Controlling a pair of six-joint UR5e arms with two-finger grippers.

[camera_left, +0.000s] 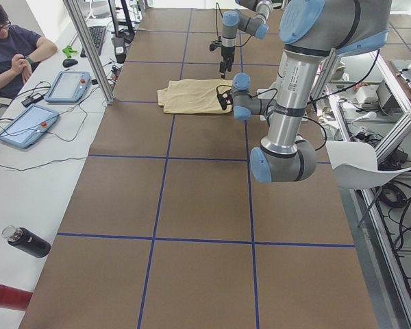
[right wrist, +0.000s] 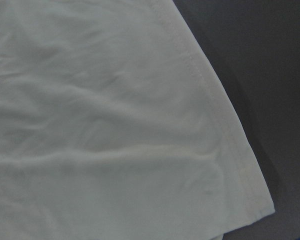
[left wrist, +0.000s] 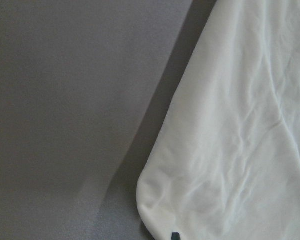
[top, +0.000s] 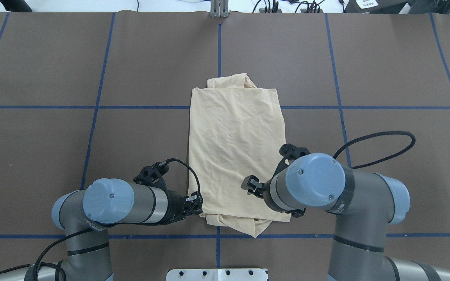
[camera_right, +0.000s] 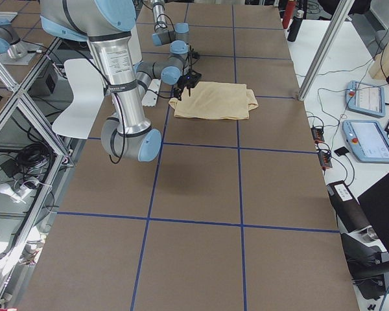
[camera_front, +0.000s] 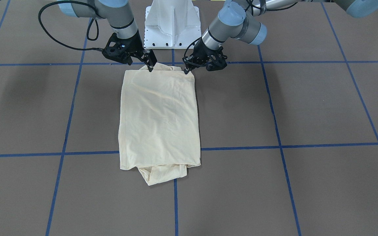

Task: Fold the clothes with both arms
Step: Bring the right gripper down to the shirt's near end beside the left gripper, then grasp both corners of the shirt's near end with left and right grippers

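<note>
This is a robotics laboratory. A long table covered in matte brown sheet and ruled into squares with blue tape takes up most of the space. At the middle of one long side of the table, a white metal pedestal stands between the grey metal left arm with light blue joint caps and the matching right arm, which trails a looping black cable. Along the table's opposite side runs a white bench with a pale blue teach pendant with a red button, a second like it, a black keyboard and loose wires; a person sits there. Silver aluminium frame posts rise at the table's edge.
</note>
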